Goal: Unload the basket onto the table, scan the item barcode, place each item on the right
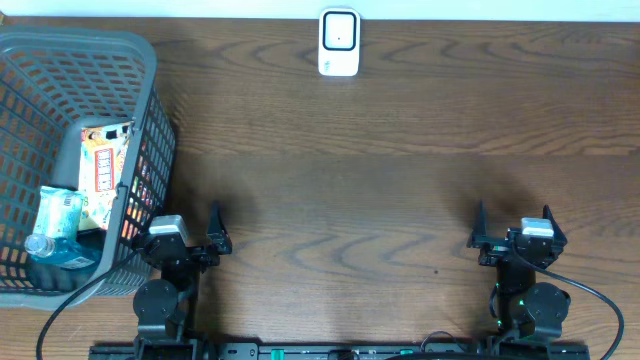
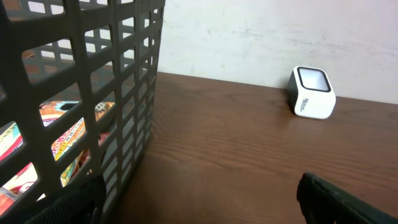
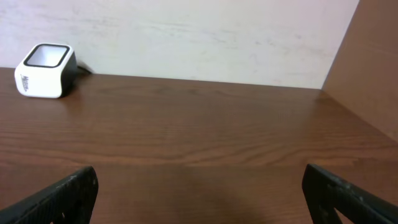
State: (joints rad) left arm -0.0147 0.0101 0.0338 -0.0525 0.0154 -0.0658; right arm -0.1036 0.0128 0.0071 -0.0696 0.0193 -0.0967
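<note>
— Where can the things to be scanned be found?
— A bright snack bag [image 1: 103, 165] and a clear bottle [image 1: 55, 222] are seen inside the grey basket [image 1: 70, 45], at nine o'clock on the table [image 1: 350, 190]. The bottle is laid at the bag's seven o'clock, just beside it. Which one is meant to be scanned cannot be told.
— And the scanner?
— The white scanner [image 1: 339, 42] is stood at twelve o'clock, by the far edge, well apart from the basket.
— How is the left gripper held?
— The left gripper [image 1: 182, 225] is parked at seven o'clock, just beside the basket's wall. Its jaws are spread wide, and nothing is held between them.
— And the other one?
— The right gripper [image 1: 514, 218] is parked at five o'clock, over the wood. It is opened wide too, and nothing is gripped. The scanner is seen at its eleven o'clock, far off.
</note>
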